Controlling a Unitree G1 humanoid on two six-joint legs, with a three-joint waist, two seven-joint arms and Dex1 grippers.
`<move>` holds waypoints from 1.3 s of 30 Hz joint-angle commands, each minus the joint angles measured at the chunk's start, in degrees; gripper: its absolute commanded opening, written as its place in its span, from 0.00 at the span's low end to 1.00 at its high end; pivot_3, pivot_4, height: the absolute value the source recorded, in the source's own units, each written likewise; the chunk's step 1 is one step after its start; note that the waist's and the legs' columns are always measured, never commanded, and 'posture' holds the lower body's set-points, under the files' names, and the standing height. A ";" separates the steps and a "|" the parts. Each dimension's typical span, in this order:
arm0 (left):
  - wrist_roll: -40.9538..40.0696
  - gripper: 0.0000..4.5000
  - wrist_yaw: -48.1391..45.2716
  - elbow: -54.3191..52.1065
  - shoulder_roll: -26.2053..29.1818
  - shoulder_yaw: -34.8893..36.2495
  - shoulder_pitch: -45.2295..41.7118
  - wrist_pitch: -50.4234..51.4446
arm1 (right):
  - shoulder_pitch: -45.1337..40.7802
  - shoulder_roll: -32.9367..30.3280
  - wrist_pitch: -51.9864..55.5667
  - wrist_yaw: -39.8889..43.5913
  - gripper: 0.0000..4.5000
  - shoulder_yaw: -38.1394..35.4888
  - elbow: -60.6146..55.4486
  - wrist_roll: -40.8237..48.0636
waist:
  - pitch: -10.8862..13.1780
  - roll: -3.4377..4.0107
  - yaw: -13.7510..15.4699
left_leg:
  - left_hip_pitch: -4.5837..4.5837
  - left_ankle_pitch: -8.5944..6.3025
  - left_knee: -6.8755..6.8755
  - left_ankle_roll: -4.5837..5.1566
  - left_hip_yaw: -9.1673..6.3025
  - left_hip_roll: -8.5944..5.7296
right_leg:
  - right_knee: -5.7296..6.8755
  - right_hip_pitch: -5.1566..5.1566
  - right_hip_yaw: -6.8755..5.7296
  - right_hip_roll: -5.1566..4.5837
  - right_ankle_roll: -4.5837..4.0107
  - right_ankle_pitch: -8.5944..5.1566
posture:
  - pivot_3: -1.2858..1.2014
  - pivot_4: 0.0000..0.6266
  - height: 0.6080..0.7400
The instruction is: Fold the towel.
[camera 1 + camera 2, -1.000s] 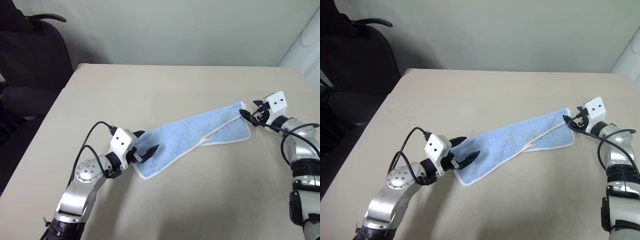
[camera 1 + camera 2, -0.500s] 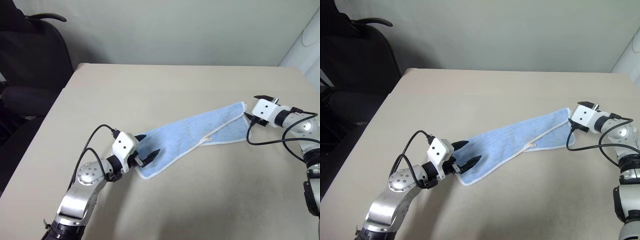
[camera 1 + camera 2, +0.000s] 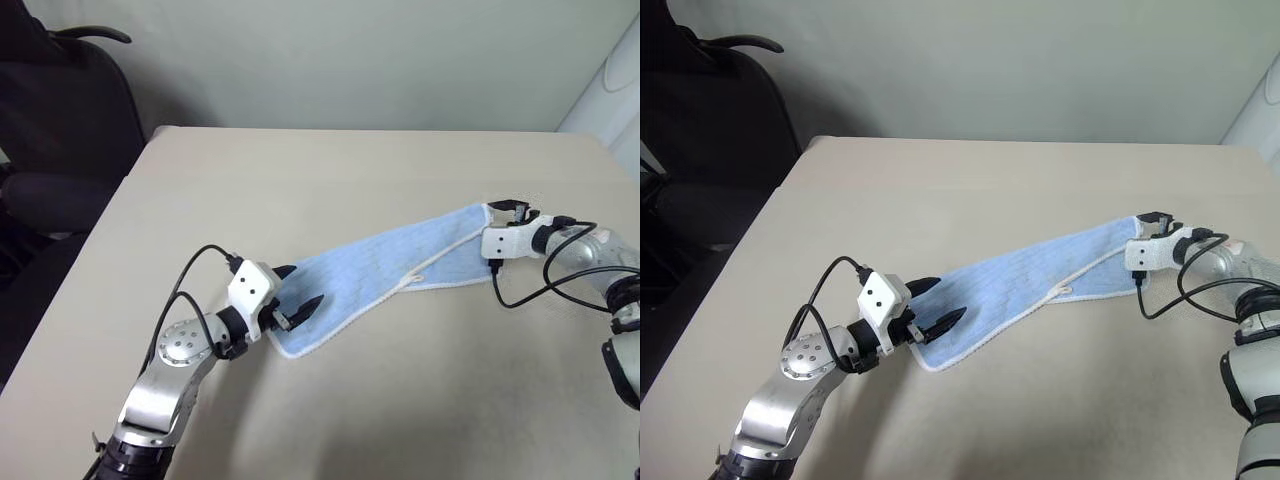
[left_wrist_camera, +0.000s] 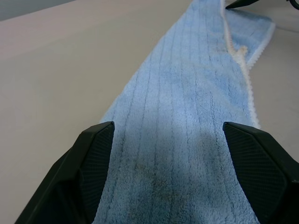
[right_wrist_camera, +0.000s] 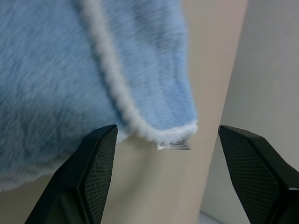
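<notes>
Both grippers, left gripper (image 3: 298, 304) and right gripper (image 3: 500, 222), are held open at opposite ends of the towel (image 3: 385, 273), whose long axis runs diagonally between them.

Bench (image 3: 350, 170): a beige top is carrying the cloth and lying under both arms.
Towel (image 3: 385, 272): a light-blue terry strip with a white hem is lying flat, running diagonally from the near left up to the far right; a small white loop tag (image 3: 410, 281) is sitting on its near edge.
Left tool (image 3: 296, 296): its black fingers are standing apart, straddling the towel's near-left end.
Right tool (image 3: 508, 212): it is sitting at the towel's far-right corner, fingers spread; whether they are touching the cloth is unclear.
Office chair (image 3: 60, 120): a black seat is standing beyond the bench's far-left corner.
</notes>
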 commanded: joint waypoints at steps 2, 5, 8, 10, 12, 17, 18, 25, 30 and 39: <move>0.22 0.90 0.88 -1.67 -0.34 0.53 0.85 -1.03 | -2.81 -1.64 -0.04 -5.82 0.81 2.98 1.96 -3.97 | 0.00 0.00 -0.01 | 0.00 -0.01 0.00 0.01 0.00 0.00 | 0.00 -0.01 0.00 -0.01 0.00 0.00 | 0.52 0.24 1.00; 0.26 0.90 1.08 -1.57 -0.39 0.37 0.93 -1.11 | -3.76 -0.84 0.33 -8.67 0.81 3.91 2.88 -5.13 | 0.00 0.00 -0.01 | -0.01 -0.01 0.00 0.02 0.00 0.00 | 0.00 -0.01 0.00 -0.02 -0.01 0.00 | 0.52 0.24 1.00; 0.22 0.90 1.16 -1.62 -0.47 0.02 0.63 -0.97 | -4.60 0.15 0.80 -11.39 0.81 4.74 3.54 -6.11 | 0.00 0.00 -0.06 | -0.01 -0.01 -0.01 0.02 0.01 0.00 | 0.00 -0.02 0.00 -0.02 -0.02 -0.01 | 0.52 0.24 1.00; 0.18 0.90 1.11 -1.55 -0.49 -0.03 0.45 -0.91 | -5.00 0.67 0.71 -12.57 0.81 5.25 3.90 -6.51 | 0.00 0.00 -0.09 | -0.01 -0.02 -0.01 0.03 0.02 0.00 | 0.00 -0.04 0.00 -0.03 -0.02 -0.01 | 0.52 0.24 1.00; 0.12 0.90 1.02 -1.48 -0.47 -0.08 0.36 -0.94 | -5.15 1.16 0.57 -13.09 0.81 5.66 4.20 -6.82 | 0.00 0.00 -0.11 | -0.01 -0.02 -0.02 0.03 0.03 0.00 | 0.00 -0.04 0.00 -0.03 -0.02 -0.01 | 0.52 0.24 1.00; 0.15 0.91 0.98 -1.45 -0.52 -0.34 0.28 -0.89 | -5.24 2.45 0.29 -14.28 0.72 6.56 4.76 -7.52 | 0.00 0.00 -0.10 | -0.05 -0.02 -0.02 0.04 0.02 0.00 | 0.00 -0.07 0.00 -0.04 -0.03 0.00 | 0.52 0.24 1.00; 0.14 0.91 1.02 -1.50 -0.52 -0.32 0.31 -0.85 | -5.25 2.52 0.15 -14.37 0.67 6.58 4.80 -7.39 | 0.00 0.00 -0.10 | -0.05 -0.02 -0.02 0.04 0.02 0.00 | 0.00 -0.07 0.00 -0.04 -0.03 0.00 | 0.52 0.24 1.00; -0.03 0.91 1.03 -1.79 0.10 0.81 1.28 -0.96 | -4.50 1.88 -1.37 -13.51 0.11 5.70 4.81 -5.98 | 0.00 0.01 -0.13 | -0.06 -0.02 -0.04 0.04 0.05 0.00 | 0.00 -0.09 0.00 -0.06 -0.04 0.00 | 0.52 0.24 1.00; -0.32 0.91 -1.79 -1.73 3.91 2.96 2.02 -1.86 | -2.92 1.33 -1.83 -12.79 0.01 4.21 4.48 -3.71 | 0.01 0.00 -0.13 | -0.07 -0.02 -0.05 0.04 0.04 0.00 | 0.00 -0.10 0.00 -0.06 -0.04 0.00 | 0.52 0.24 1.00; -5.05 1.00 -24.41 1.62 20.93 6.32 3.94 -7.51 | -0.34 1.83 -1.42 -10.89 0.00 1.98 2.82 1.11 | 0.01 0.01 -0.14 | -0.31 -0.02 -0.07 0.02 0.04 0.00 | 0.04 -0.38 0.03 -0.06 -0.06 -0.01 | 0.52 0.24 1.00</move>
